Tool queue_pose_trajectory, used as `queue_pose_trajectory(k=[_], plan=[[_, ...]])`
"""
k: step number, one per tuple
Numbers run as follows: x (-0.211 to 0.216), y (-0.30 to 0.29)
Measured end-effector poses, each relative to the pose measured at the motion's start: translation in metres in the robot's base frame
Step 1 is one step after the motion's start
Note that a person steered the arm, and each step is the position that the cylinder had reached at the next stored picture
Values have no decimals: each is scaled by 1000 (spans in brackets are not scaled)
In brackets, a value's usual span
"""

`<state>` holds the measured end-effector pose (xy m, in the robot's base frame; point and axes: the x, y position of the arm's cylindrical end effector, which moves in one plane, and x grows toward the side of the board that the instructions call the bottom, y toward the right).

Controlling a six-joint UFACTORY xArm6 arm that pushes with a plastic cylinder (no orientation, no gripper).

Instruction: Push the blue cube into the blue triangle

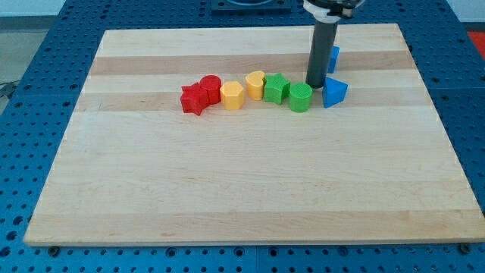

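The blue cube (334,57) sits near the view's top right, mostly hidden behind my dark rod. The blue triangle (334,92) lies just below it, with a small gap between them. My tip (315,84) rests on the board between the green cylinder (300,97) on its left and the blue triangle on its right, just below and left of the blue cube.
A row of blocks runs left from the tip: a green star (276,87), a yellow heart (255,82), a yellow hexagon (232,95), a red cylinder (210,86) and a red star (195,98). The wooden board (242,182) lies on a blue perforated table.
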<state>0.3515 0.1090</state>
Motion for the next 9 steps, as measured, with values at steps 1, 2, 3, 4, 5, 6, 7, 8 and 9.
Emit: queue_pose_trajectory(k=[1, 2, 3, 4, 5, 6, 7, 8, 9], plan=[[-36, -9], [-79, -25], [-117, -28], [-117, 8], [-99, 9], [-86, 21], [-58, 44], [-31, 77], [-20, 83]])
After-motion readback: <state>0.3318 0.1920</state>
